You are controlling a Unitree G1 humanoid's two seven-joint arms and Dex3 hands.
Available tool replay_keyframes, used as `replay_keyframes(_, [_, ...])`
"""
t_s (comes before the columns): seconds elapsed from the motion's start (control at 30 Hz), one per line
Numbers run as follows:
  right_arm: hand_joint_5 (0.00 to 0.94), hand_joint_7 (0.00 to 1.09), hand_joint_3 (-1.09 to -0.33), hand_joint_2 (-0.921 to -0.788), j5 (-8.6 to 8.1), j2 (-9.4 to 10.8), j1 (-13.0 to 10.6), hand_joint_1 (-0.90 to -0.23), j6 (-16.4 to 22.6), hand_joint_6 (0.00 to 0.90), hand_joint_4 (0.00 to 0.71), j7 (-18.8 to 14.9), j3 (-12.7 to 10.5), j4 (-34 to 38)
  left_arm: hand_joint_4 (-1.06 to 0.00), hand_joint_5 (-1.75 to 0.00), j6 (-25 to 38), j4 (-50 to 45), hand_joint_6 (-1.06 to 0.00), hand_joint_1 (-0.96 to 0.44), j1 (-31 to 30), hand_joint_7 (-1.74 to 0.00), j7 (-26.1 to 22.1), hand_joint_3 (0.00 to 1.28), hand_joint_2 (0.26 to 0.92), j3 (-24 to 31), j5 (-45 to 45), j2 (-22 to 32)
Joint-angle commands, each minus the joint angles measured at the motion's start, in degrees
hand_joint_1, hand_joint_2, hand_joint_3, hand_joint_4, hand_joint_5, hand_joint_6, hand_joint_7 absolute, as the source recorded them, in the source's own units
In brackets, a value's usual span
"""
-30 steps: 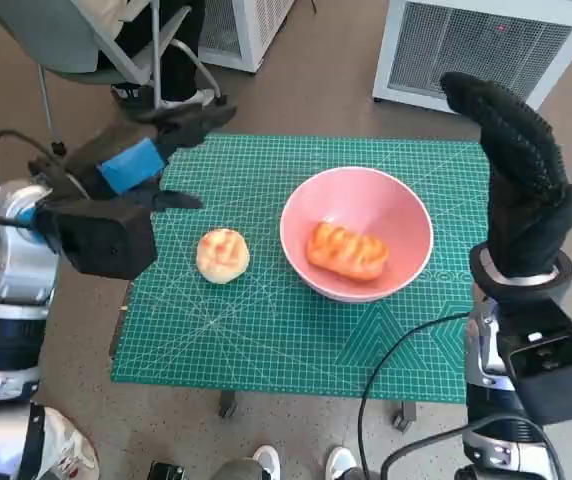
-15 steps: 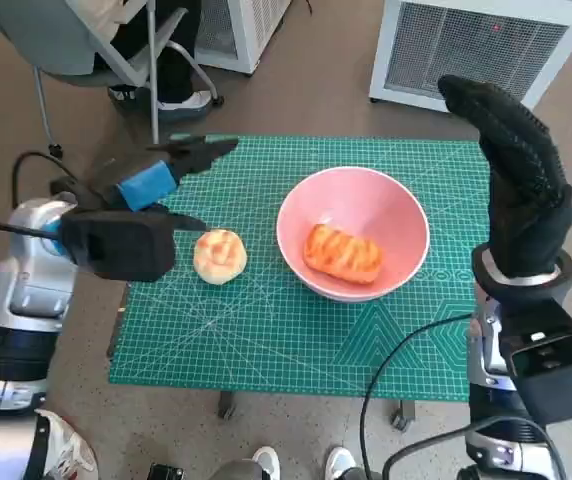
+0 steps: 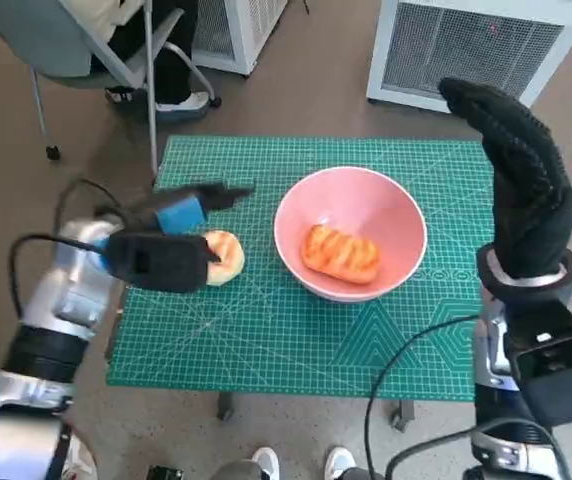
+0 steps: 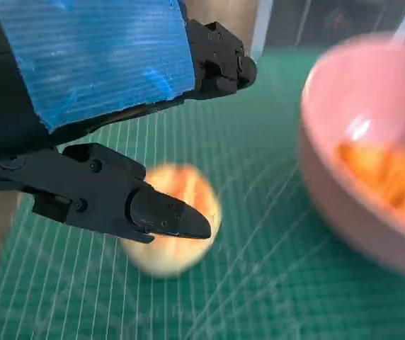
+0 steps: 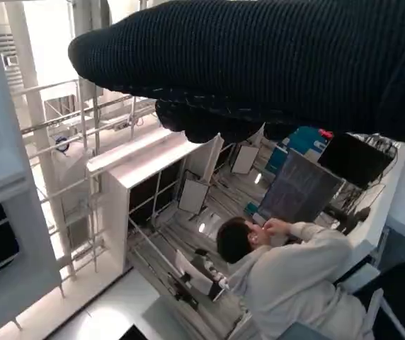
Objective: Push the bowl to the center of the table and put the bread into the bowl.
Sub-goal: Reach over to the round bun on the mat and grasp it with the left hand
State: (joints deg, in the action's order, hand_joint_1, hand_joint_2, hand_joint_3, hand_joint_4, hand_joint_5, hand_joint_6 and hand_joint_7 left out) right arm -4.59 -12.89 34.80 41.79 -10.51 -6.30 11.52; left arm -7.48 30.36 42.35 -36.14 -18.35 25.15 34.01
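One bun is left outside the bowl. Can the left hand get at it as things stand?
Probably yes: the left hand hovers open right over the round bun, nothing between them.

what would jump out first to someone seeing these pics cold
The pink bowl near the middle of the green mat, with a long glazed bread lying in it. Then the round bun on the mat just left of the bowl, with the blue-taped left hand spread open over it. On the right, the gloved right hand is raised upright beside the bowl, holding nothing.
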Motion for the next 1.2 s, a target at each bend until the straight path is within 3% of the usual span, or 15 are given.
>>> replay_keyframes(0.03, [0.004,0.67,-0.759,-0.921,-0.56,-0.5,-1.3,-0.572,0.0,0.017,0.298,-0.8,0.0,0.4,-0.14,0.00,1.7,3.4,-0.25,-0.23,2.0,0.00,-0.9,0.00,0.893,-1.9,2.0,-0.7])
replay_keyframes(0.47, [0.003,0.67,-0.769,-0.921,-0.01,-0.6,-1.6,-0.571,-0.7,0.014,0.297,-0.4,0.1,-0.1,-0.10,0.00,5.5,11.2,-0.24,-0.24,5.2,0.00,-3.8,0.01,0.880,-5.9,5.4,-2.2])
replay_keyframes(0.7, [0.003,0.67,-0.770,-0.921,0.22,-0.4,-1.5,-0.571,-1.0,0.014,0.297,-0.2,0.2,-0.2,-0.13,-0.01,5.1,14.9,-0.31,-0.17,5.4,-0.03,-0.3,0.00,0.877,-6.6,6.3,-4.1])
replay_keyframes(0.77, [0.003,0.67,-0.770,-0.921,0.19,-0.3,-1.5,-0.572,-1.0,0.014,0.297,-0.2,0.3,-0.2,-0.17,-0.02,4.5,15.8,-0.35,-0.15,5.1,-0.04,1.8,0.00,0.877,-6.6,6.5,-4.5])
replay_keyframes(0.83, [0.002,0.68,-0.770,-0.921,0.12,-0.2,-1.5,-0.572,-0.9,0.014,0.297,-0.3,0.3,-0.2,-0.30,-0.04,3.4,16.5,-0.42,-0.11,4.4,-0.05,4.4,0.00,0.891,-6.2,6.5,-4.9])
replay_keyframes(0.87, [0.002,0.68,-0.770,-0.921,0.06,-0.2,-1.5,-0.572,-0.9,0.013,0.297,-0.3,0.4,-0.1,-0.43,-0.09,2.3,16.5,-0.50,-0.07,3.9,-0.08,6.3,0.02,0.902,-5.7,6.3,-4.9])
replay_keyframes(0.9, [0.002,0.68,-0.770,-0.921,0.01,-0.2,-1.5,-0.573,-0.9,0.013,0.297,-0.3,0.4,-0.1,-0.49,-0.53,1.6,16.5,-0.47,-0.04,3.5,-0.52,7.6,0.09,0.909,-5.5,6.1,-4.9])
replay_keyframes(1.0, [0.002,0.68,-0.770,-0.921,-0.21,0.0,-1.4,-0.575,-1.0,0.013,0.297,-0.4,0.6,-0.1,-0.57,-1.07,-0.9,16.0,-0.45,-0.01,2.6,-1.03,10.7,0.16,0.917,-4.3,5.2,-4.6])
replay_keyframes(1.2, [0.002,0.68,-0.770,-0.921,-0.70,0.0,-1.3,-0.575,-1.2,0.012,0.297,-0.6,0.8,0.0,-0.68,-1.20,-4.7,14.6,-0.49,0.00,2.4,-1.22,13.2,0.13,0.920,-2.0,3.2,-3.7])
